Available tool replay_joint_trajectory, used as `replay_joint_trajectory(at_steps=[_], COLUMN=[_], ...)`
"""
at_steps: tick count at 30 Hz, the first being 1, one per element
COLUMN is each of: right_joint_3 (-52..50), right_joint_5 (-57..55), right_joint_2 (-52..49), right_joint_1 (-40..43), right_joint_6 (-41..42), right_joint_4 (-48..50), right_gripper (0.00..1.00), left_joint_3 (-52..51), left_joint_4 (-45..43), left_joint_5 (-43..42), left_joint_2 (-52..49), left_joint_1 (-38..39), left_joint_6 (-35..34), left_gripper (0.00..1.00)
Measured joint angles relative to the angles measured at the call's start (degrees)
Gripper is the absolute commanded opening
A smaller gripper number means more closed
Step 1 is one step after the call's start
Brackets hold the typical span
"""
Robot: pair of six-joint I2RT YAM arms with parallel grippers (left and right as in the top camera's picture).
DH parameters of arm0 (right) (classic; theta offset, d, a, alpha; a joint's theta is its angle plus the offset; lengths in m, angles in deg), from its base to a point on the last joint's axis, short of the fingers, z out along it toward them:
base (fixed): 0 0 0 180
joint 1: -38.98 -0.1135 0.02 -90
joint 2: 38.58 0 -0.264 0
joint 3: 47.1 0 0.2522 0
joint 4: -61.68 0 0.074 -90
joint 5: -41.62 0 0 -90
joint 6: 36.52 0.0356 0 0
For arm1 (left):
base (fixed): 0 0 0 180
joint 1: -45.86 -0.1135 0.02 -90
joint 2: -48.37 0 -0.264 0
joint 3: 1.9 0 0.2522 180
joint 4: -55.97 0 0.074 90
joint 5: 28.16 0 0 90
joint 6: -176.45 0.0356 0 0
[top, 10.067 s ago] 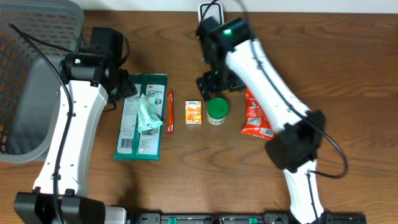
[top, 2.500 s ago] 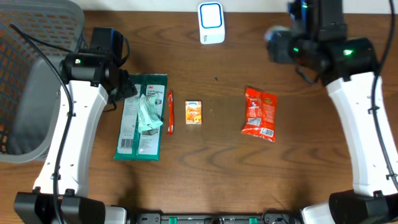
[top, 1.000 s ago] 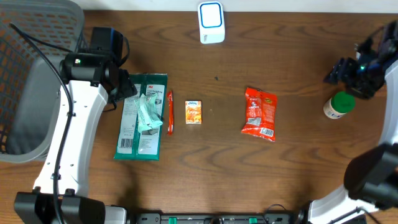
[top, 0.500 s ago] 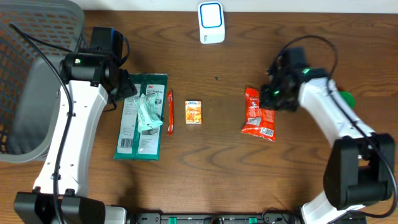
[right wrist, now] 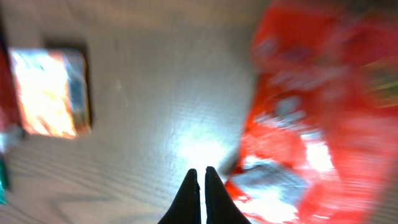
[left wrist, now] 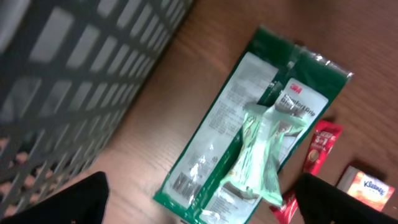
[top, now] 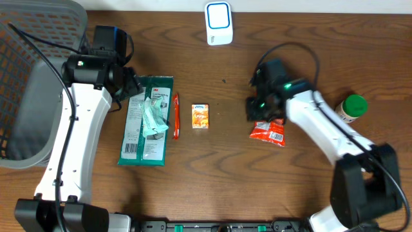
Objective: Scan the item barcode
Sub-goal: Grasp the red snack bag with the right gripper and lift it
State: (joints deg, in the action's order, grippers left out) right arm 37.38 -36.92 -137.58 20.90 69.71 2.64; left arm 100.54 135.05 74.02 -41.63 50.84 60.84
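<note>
Red crinkly foil snack packet [top: 269, 132] flat on the brown wooden table [top: 212, 180], right of centre, upper end hidden under the right gripper [right wrist: 200, 175]. That claw pinched fully closed on nothing, tips just beside the packet's left edge. Small orange tissue box [top: 201, 116] to the left, well apart. White block scanner [top: 218, 14] at the far edge. Green-capped white bottle [top: 351, 108] upright further right. Left gripper [left wrist: 200, 183] spread wide above a flat green plastic package [top: 138, 138], holding nothing, near a grey mesh basket [top: 38, 64].
</note>
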Motion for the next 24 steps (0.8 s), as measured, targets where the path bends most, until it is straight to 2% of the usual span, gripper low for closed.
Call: replay_joint_trajectory(at_steps=[1,2,3,4,5,7,9,11,19,24], right_joint_3=[1.11,1.38,1.36,1.11,0.35,-1.36,-3.72,-6.47,-13.49,-15.34], right_joint_5=[-0.02,-0.20,-0.37,-0.59,-0.83,-0.92,-0.90,-0.85,0.22,8.39], right_joint_2=[0.98,1.53,1.60,1.55,1.44,1.09,0.17,-1.01,-0.63,-0.20], right_joint_1=[2.40,4.48,6.12,7.39,8.70,9.77,9.94,9.92,8.26,5.05], right_joint_6=[-0.13,-0.15,-0.13,-0.15,-0.15,-0.15,-0.15,-0.15,1.01,1.40], right_joint_4=[-0.37,-0.66,-1.11,-1.22,-1.25,-0.74,0.63,2.38,9.97,10.93], right_gripper=[0.01,0.01,0.01,0.01,0.01,0.01,0.01,0.01,0.01,0.04], left_joint_3=[0.00,0.00,0.00,0.00,-0.09,-0.81,-2.80,-5.44,-11.19,-11.52], left_joint_4=[-0.46,0.39,0.81,0.52,0.15,-1.18,-3.98,-6.58,-21.16,-26.10], left_joint_5=[-0.70,-2.21,-4.55,-6.75,-9.66,-14.29,-17.88,-20.50,-23.45,-23.91], left_joint_2=[0.00,0.00,0.00,0.00,0.00,0.00,0.00,0.00,-0.31,-2.95], left_joint_1=[0.00,0.00,0.00,0.00,0.07,0.96,3.34,7.32,22.14,29.18], left_joint_6=[-0.04,-0.09,0.09,-0.22,-0.28,0.07,-0.31,-0.26,-0.31,-0.33], left_gripper=[0.85,0.58,0.50,0.50,0.64,0.64,0.51,0.46,0.46,0.46])
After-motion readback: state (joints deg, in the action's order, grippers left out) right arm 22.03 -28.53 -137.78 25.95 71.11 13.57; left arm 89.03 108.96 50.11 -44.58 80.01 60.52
